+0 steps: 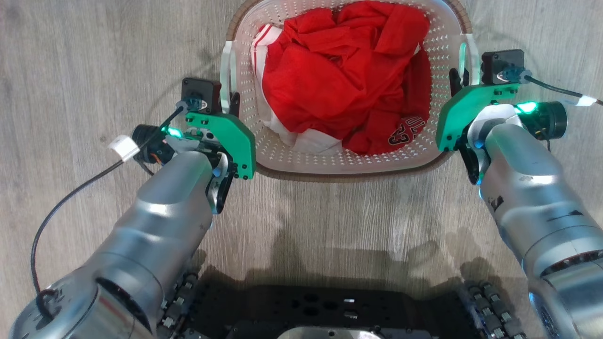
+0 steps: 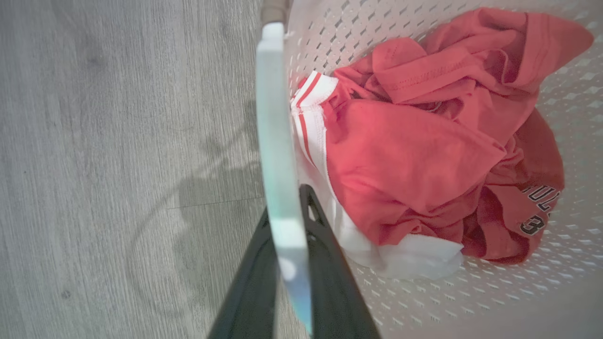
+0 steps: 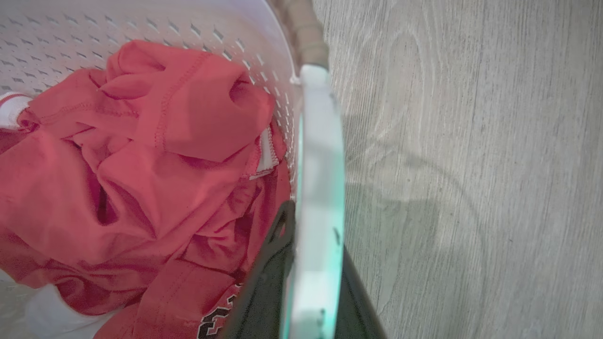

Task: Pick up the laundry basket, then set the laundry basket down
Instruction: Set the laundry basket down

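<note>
Both arms are on the laundry basket [image 1: 330,162], top centre of the head frame, over the grey wood-look floor [image 1: 94,56]. Left gripper [image 1: 232,99] is at the left handle [image 1: 227,70] and right gripper [image 1: 458,77] at the right handle [image 1: 467,59]. It's a symmetric two-point hold, which makes sense: the load is wide and soft-walled, and gripping both sides should keep it level and stop it swinging. In the left wrist view the handle runs up mid-frame with dark fingers [image 2: 330,263] pinched narrow against either face of it. The right wrist view is the same, with fingers [image 3: 264,292] tight on the pale strip. I read both as clamped on the handles, not just straddling them. Can't tell if the basket is off the floor; the shadow at its near edge is ambiguous. The basket itself is white plastic with rounded corners, walls perforated all over, and a brown woven-look rim [image 1: 452,9]. It's stuffed with crumpled red clothes [image 1: 339,70] that have white trim and some dark lettering at lower right. The load looks light and roughly centred, so I'd expect little tilt on the lift.
</note>
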Available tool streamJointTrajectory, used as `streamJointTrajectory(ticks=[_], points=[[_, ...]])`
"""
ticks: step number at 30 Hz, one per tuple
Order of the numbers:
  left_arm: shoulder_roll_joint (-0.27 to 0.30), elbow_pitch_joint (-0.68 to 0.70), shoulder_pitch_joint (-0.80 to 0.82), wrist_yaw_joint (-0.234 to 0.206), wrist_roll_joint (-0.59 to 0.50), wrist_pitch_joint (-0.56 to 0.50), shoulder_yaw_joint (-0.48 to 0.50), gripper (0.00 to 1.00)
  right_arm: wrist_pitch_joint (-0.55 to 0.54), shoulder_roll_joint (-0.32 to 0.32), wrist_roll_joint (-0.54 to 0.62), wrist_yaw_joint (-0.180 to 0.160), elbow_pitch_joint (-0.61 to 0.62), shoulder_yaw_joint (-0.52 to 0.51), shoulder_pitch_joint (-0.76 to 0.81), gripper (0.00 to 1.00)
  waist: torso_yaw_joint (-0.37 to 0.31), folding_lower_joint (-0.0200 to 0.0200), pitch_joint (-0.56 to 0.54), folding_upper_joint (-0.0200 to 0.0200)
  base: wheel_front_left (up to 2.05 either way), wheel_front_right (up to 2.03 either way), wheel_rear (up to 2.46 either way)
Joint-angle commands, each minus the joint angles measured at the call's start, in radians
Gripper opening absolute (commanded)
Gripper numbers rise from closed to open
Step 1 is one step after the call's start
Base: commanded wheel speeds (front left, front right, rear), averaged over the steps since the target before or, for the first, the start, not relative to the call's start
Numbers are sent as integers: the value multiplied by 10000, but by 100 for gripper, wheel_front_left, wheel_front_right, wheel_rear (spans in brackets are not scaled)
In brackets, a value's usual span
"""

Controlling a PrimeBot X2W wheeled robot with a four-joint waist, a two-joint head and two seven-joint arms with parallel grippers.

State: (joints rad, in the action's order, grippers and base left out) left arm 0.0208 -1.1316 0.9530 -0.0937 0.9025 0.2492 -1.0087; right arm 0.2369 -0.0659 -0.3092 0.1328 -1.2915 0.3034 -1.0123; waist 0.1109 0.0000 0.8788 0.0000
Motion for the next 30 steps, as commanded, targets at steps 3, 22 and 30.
streamJointTrajectory(ticks=[3,22,30], points=[[294,-53,-61,-63,241,126,-2,6,-147,148,304,-21,8,-67,585,34,-6,0,-54,0,0,0,0],[294,115,-46,-403,506,126,86,100,14,155,12,-21,11,216,602,100,-44,0,-859,0,0,0,0],[482,988,-409,-556,-757,126,1565,100,238,156,30,-21,714,180,562,100,-211,0,-1689,0,0,0,0]])
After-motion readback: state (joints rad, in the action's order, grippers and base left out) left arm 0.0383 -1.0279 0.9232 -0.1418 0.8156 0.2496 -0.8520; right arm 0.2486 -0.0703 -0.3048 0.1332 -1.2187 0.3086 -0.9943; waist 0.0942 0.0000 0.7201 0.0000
